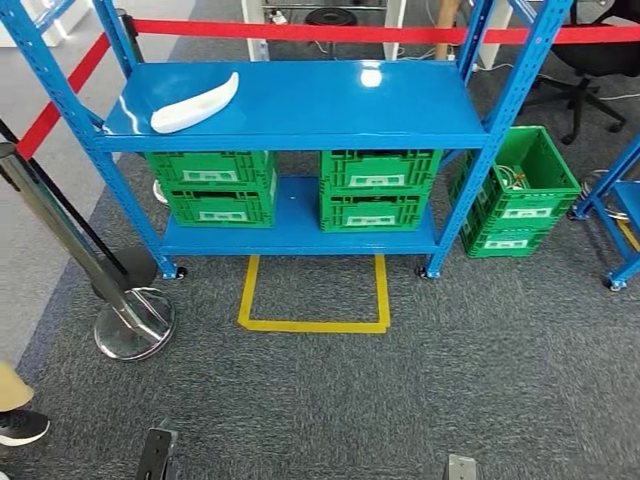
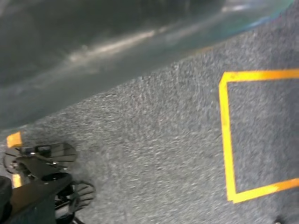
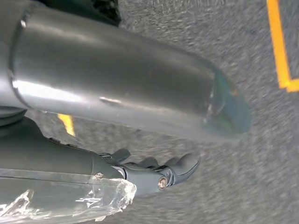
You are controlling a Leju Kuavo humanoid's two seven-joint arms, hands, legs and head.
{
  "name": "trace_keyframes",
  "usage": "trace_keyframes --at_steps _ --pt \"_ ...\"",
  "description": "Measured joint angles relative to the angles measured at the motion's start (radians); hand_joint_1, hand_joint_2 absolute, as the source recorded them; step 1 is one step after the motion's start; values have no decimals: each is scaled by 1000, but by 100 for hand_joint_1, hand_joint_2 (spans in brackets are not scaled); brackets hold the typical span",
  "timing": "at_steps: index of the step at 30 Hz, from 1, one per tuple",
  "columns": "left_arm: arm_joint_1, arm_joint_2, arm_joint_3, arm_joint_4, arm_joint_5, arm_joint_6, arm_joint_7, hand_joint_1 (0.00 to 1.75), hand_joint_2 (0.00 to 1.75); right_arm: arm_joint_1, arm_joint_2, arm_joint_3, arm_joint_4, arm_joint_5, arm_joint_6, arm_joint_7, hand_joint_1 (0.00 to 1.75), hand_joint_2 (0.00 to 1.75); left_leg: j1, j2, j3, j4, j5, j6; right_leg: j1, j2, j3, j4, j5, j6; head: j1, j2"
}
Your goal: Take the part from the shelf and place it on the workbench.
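1. Grey carpet floor (image 1: 317, 400), yellow tape square (image 1: 313, 295) marked in front of a blue shelf rack (image 1: 302, 135); red barrier tape (image 1: 302, 30) behind, chrome stanchion base (image 1: 134, 322) on the rack's left.
2. White curved part (image 1: 195, 103) lies on the top shelf, left end, untouched.
3. Green crates (image 1: 213, 187) on the lower shelf, another green crate (image 1: 517, 190) on the floor right of the rack.
4. Right hand (image 3: 159, 173) hangs over the carpet, fingers loosely extended, nothing in it.
5. Left hand: open, nothing in it; the left wrist view shows its fingers over carpet and tape.
6. Progress: judged at the start. Reach, grasp, carry and placing all remain; no workbench seen.
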Motion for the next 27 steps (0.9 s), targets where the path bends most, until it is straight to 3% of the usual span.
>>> trace_keyframes --at_steps 1,3,4,6,8,9,10,11,12,13,14,15,17,20,22,24,25,27 --pt "0 0 0 0 1 0 0 0 0 -1 0 0 0 -5 2 0 0 0 2 -6 -3 0 -3 -6 0 15 10 -18 -8 -5 0 0" --pt "3 0 0 -2 1 0 0 0 0 -5 -1 1 0 -14 6 0 0 0 6 -17 -7 -4 -8 -18 0 13 29 -40 -29 -18 1 0" --pt "4 1 0 -3 2 0 0 0 0 -5 -1 2 0 -16 8 0 0 0 6 -9 -5 -2 -12 -24 -1 8 35 -43 -31 -25 -1 0" --pt "0 2 -1 -5 3 0 0 0 0 -4 -1 3 -1 -19 10 -1 0 0 4 35 -27 51 -38 -36 -4 -9 57 -55 -40 -39 -9 0" --pt "-5 2 -2 -6 4 0 0 0 0 -3 -1 4 -1 -21 11 -1 0 0 5 81 -103 177 -79 -46 -2 -27 75 -59 -52 -48 -16 0" --pt "-5 2 -3 -6 4 0 0 0 0 -2 -1 4 -1 -22 11 -1 0 0 6 89 -145 237 -92 -49 -1 -34 83 -59 -60 -49 -16 0" --pt "-3 2 -4 -6 4 0 0 0 0 0 -1 4 -1 -23 11 -1 0 0 6 92 -177 272 -85 -50 -1 -40 93 -59 -68 -49 -16 0" --pt "0 2 -5 -6 4 0 0 0 0 1 -1 4 -1 -23 11 -1 0 0 6 93 -191 271 -56 -50 0 -45 104 -59 -76 -48 -16 0" --pt "2 2 -5 -6 4 0 0 0 0 1 -1 4 -1 -24 11 -1 0 0 6 93 -185 232 -10 -47 0 -47 117 -59 -85 -47 -16 0" --pt "3 2 -5 -6 4 0 0 0 0 1 -1 5 -1 -24 11 -1 0 0 4 94 -168 171 43 -42 1 -49 130 -59 -95 -45 -16 0" --pt "3 3 -5 -6 4 0 0 0 0 0 -1 5 -1 -25 11 -1 0 0 1 94 -148 117 78 -37 2 -51 138 -61 -104 -41 -16 0" --pt "3 4 -5 -7 5 0 0 0 0 -2 -1 6 -1 -25 12 -1 0 0 -2 95 -128 71 95 -30 2 -51 143 -62 -111 -36 -16 0" --pt "3 4 -6 -7 6 1 0 0 0 -4 -1 6 -1 -25 12 -1 0 0 -8 95 -108 34 81 -21 3 -54 143 -69 -118 -26 -16 0" --pt "5 4 -6 -8 7 1 0 0 0 -8 -1 9 -2 -27 17 -1 0 0 -1 93 -85 5 68 -8 5 -59 153 -70 -130 -11 -17 0" --pt "5 3 -6 -9 9 1 0 0 0 -9 -1 11 -2 -32 28 -1 0 0 4 95 -66 -7 62 1 5 -60 109 14 -165 -5 -15 0" --pt "4 2 -6 -9 10 1 0 0 0 -8 -2 13 -2 -39 39 -1 0 0 4 100 -54 -8 50 8 6 -61 14 155 -205 -2 -13 0" --pt "5 1 -7 -9 10 0 0 0 0 -6 -2 13 -2 -41 43 -1 0 0 3 103 -46 -8 43 9 6 -61 -27 202 -206 -1 -13 0" --pt "7 1 -7 -9 11 0 0 0 0 -1 -2 13 -2 -45 49 -1 0 0 3 108 -32 -8 31 8 6 -62 -64 217 -170 -1 -12 0"
